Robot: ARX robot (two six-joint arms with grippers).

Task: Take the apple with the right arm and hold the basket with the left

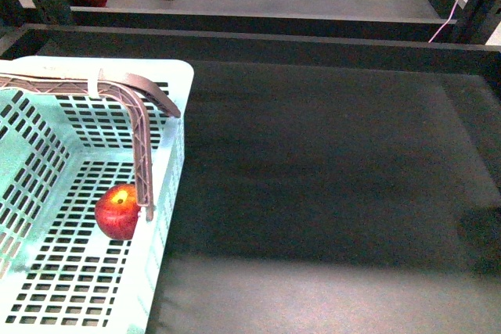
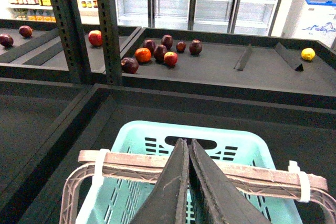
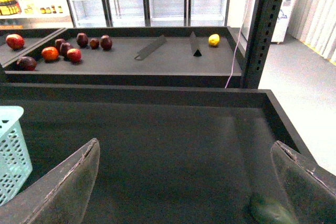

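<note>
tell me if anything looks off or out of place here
Nothing looks spilled or damaged. The apple lies on the floor of the basket. The left tool is shut, empty, in front of the basket's brown handle, and the right tool hangs open over bare shelf.

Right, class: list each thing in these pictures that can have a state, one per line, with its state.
apple: lying on the basket floor, beside the handle's upright.
basket: upright, holding only the apple.
handle: raised, behind the left gripper's closed fingers.
left gripper: shut, empty, in front of the handle.
right gripper: open, holding nothing, over the dark tray.
small fruits: grouped on the far shelf.
lemon: alone on the far shelf.
</note>
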